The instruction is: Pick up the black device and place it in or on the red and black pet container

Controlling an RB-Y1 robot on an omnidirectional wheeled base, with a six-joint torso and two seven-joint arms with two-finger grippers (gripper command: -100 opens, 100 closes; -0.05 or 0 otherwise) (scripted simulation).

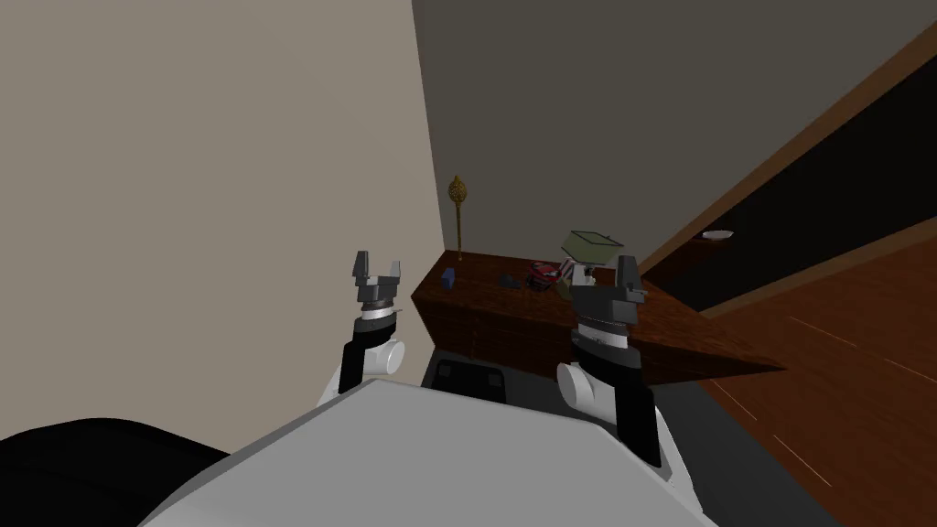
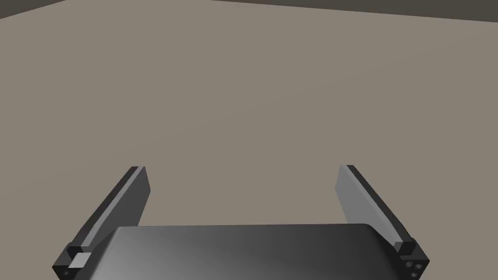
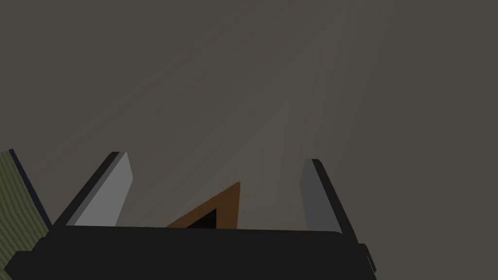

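Black device [image 1: 510, 281] lies flat near red container [image 1: 543, 275] — long axis unclear.

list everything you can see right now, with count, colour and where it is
sideboard: one, dark reddish-brown wood, ahead in the wall corner
device: one, black, on the sideboard top, beside the pet container
pet container: one, red and black, on the top between the device and the lamp
lamp: one, olive green, on the top, just beyond the right gripper
block: one, blue, small, near the top's left end
ornament: one, gold, on a thin stem at the top's far corner
dish: one, white, far right against a black area
furniture: brown wood, to the right
left gripper: one, grey fingers, open, raised
right gripper: one, grey fingers, open, raised
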